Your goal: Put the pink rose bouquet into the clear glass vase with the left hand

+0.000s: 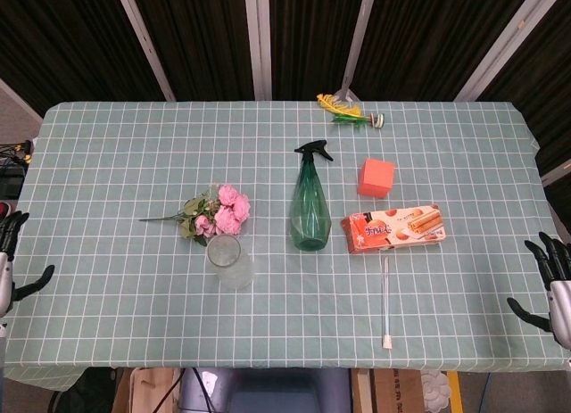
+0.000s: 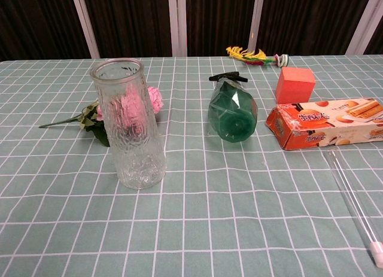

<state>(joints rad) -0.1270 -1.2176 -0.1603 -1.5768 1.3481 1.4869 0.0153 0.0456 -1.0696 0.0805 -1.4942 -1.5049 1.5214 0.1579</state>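
The pink rose bouquet lies flat on the checked tablecloth, stem pointing left, just behind the upright clear glass vase. In the chest view the vase stands in front of the bouquet and partly hides it. My left hand hangs at the far left edge of the table, fingers spread and empty, well away from the bouquet. At the far right edge my right hand is also spread and empty. Neither hand shows in the chest view.
A green spray bottle stands right of the vase. An orange cube, a biscuit box and a thin clear rod lie further right. A feathered shuttlecock toy sits at the back edge.
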